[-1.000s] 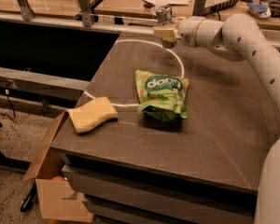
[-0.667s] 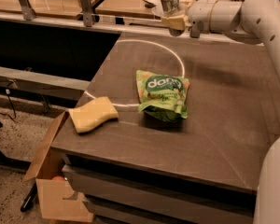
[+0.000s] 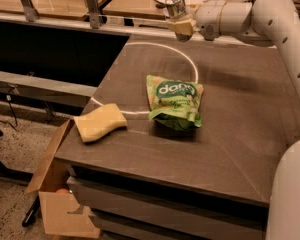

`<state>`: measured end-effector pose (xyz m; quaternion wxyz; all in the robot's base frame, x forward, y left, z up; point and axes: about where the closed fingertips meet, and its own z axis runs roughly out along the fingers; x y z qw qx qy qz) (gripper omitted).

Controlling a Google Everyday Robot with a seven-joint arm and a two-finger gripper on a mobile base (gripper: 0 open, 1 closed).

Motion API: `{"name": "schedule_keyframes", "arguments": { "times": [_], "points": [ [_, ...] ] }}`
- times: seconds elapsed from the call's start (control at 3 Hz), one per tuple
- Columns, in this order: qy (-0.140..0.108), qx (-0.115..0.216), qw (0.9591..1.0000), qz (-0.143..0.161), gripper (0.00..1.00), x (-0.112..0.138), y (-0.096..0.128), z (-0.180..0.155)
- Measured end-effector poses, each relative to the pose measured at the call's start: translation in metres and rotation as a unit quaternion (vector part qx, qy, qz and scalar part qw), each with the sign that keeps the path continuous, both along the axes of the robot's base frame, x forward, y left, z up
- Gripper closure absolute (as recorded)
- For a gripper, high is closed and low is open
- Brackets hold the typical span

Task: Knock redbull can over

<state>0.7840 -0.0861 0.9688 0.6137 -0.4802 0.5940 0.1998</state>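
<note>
The redbull can (image 3: 175,5) is a slim silvery can with a shiny round top. It is tilted and held up above the far edge of the dark table (image 3: 240,134). My gripper (image 3: 180,24), with beige fingers (image 3: 184,30), reaches in from the right on the white arm and is shut on the can's lower part. The can's bottom shows below the fingers.
A green snack bag (image 3: 174,101) lies in the middle of the table, partly inside a white painted circle (image 3: 190,59). A yellow sponge (image 3: 99,122) lies at the left edge. An open cardboard box (image 3: 55,194) stands on the floor to the left. Workbenches stand behind.
My gripper has moved up and slightly right along the table's far edge, carrying the can higher. The bag and sponge have not moved.
</note>
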Motion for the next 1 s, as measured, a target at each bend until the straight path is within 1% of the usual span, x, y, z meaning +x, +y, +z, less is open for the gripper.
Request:
{"name": "schedule_keyframes", "arguments": {
  "times": [0.33, 0.67, 1.0],
  "points": [
    [-0.034, -0.068, 0.9967, 0.027, 1.00, -0.022, -0.011, -0.006],
    [-0.060, -0.145, 0.9859, 0.060, 1.00, -0.044, -0.025, -0.013],
    [-0.094, -0.208, 0.9683, 0.100, 1.00, -0.057, -0.033, -0.019]
  ]
}}
